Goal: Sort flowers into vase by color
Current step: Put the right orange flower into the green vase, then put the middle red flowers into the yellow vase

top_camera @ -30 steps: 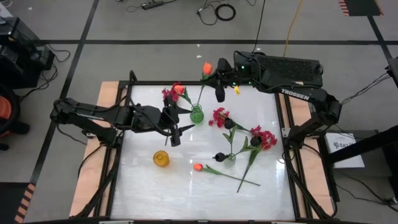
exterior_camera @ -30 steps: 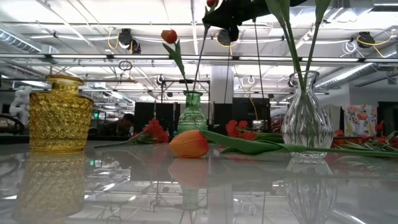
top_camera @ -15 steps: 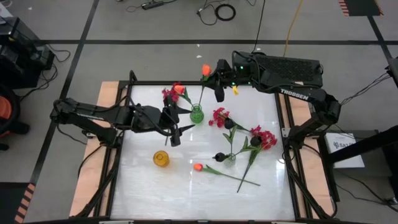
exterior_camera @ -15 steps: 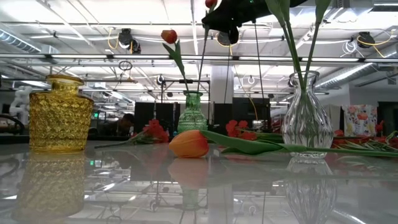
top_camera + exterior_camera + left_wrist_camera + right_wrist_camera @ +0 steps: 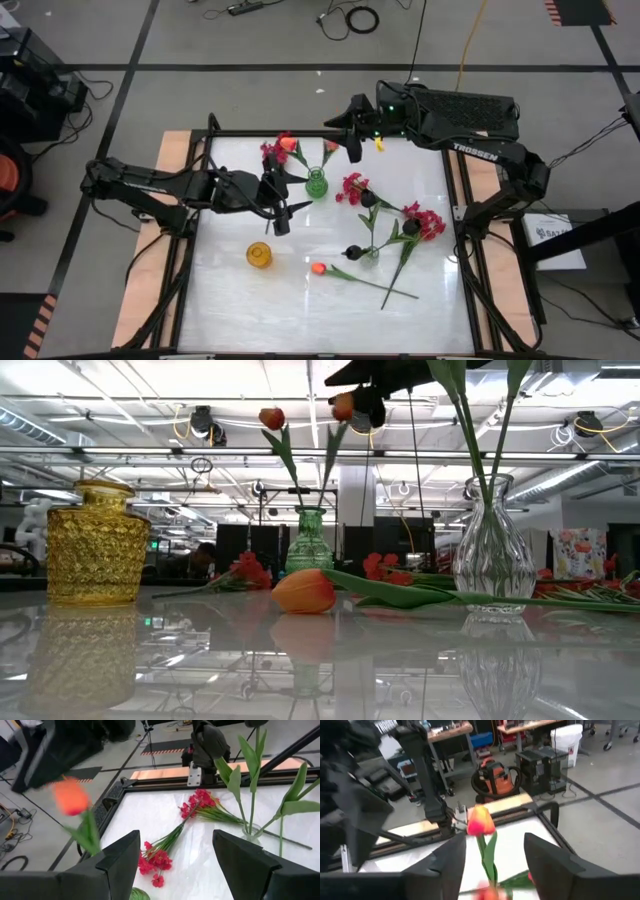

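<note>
Right gripper [image 5: 352, 152], fingers spread and empty, hangs just beside the small green glass vase [image 5: 316, 183] holding two orange-red tulips [image 5: 272, 418].

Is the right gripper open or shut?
Open: the right gripper's fingers stand apart, and the tulip rises free between them.

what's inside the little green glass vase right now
Two orange-red tulips on green stems stand in the small green glass vase; the second tulip sits just under the right tool, whose fingers are apart. The stem ends inside the ribbed glass cannot be made out.
</note>
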